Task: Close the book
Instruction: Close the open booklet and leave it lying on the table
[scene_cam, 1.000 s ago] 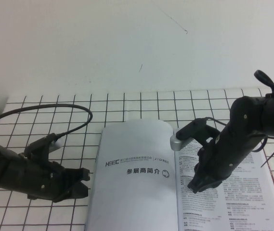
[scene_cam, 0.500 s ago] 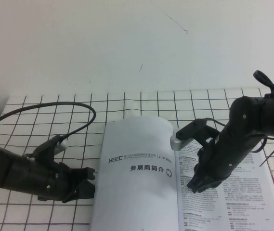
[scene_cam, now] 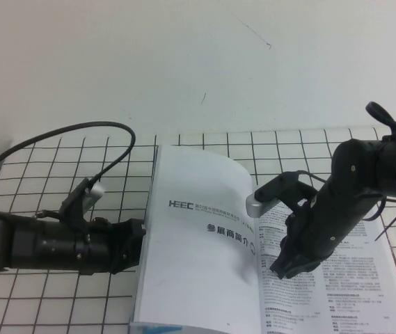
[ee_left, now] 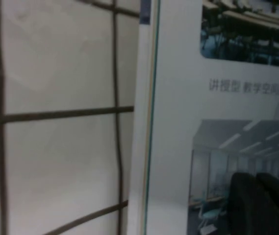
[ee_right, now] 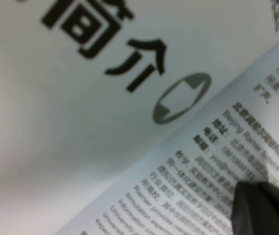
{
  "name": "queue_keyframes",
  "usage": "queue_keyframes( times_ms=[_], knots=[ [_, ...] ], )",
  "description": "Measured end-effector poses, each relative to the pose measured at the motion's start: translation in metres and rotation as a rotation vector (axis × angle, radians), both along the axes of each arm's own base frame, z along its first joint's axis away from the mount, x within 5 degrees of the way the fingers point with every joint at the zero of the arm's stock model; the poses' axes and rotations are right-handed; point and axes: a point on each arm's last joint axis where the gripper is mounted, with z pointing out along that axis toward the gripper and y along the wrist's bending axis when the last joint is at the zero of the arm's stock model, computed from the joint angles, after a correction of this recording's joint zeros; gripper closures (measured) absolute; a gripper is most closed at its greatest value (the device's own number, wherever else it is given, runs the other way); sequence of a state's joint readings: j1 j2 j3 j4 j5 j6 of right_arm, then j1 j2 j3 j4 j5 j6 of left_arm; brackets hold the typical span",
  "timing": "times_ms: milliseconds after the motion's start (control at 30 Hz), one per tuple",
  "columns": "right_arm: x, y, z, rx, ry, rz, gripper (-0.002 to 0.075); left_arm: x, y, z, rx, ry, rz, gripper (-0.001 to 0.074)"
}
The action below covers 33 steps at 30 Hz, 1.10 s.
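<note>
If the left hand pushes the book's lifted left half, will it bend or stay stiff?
Probably floppy: the lifted half curves near its top. Likely light, thin paper, with the left hand at its outer edge. The right hand, on the right page, should stop sliding.

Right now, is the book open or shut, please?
Open: left page raised, left tool at its edge; right tool rests on the flat right page.

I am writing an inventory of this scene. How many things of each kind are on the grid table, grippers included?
Book: 1, open on the table.
Grippers: 2, left gripper at the book's left edge, right gripper on its right page.
Total: 3.
</note>
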<state>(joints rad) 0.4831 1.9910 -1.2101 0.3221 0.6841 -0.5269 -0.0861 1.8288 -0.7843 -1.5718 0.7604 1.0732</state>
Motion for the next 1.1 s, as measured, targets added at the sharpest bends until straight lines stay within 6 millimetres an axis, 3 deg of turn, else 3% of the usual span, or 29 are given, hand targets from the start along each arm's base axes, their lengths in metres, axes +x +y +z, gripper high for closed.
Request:
queue_keyframes(
  times_ms=[233,433,533,833,1000,1100],
  knots=[
    [0.001,0.001,0.001,0.001,0.003,0.002,0.0729,-0.003,-0.010,0.020,-0.031,-0.069,-0.010,0.0738],
    [0.004,0.002,0.010,-0.011,0.008,0.024,0.0729,-0.006,-0.041,0.040,-0.040,-0.142,-0.102,0.0738],
    [0.006,-0.001,0.025,-0.035,-0.033,0.011,0.0729,-0.004,-0.059,0.051,-0.058,-0.173,-0.145,0.0738],
    [-0.006,-0.038,0.145,-0.154,-0.418,-0.118,0.0729,0.005,-0.105,0.099,-0.099,-0.283,-0.264,0.0738],
    [-0.034,-0.061,0.207,-0.120,-0.602,-0.188,0.0729,0.000,-0.127,0.138,-0.101,-0.376,-0.349,0.0738],
    [-0.053,-0.072,0.234,-0.085,-0.670,-0.208,0.0729,-0.006,-0.131,0.174,-0.107,-0.479,-0.387,0.0738]
  ],
)
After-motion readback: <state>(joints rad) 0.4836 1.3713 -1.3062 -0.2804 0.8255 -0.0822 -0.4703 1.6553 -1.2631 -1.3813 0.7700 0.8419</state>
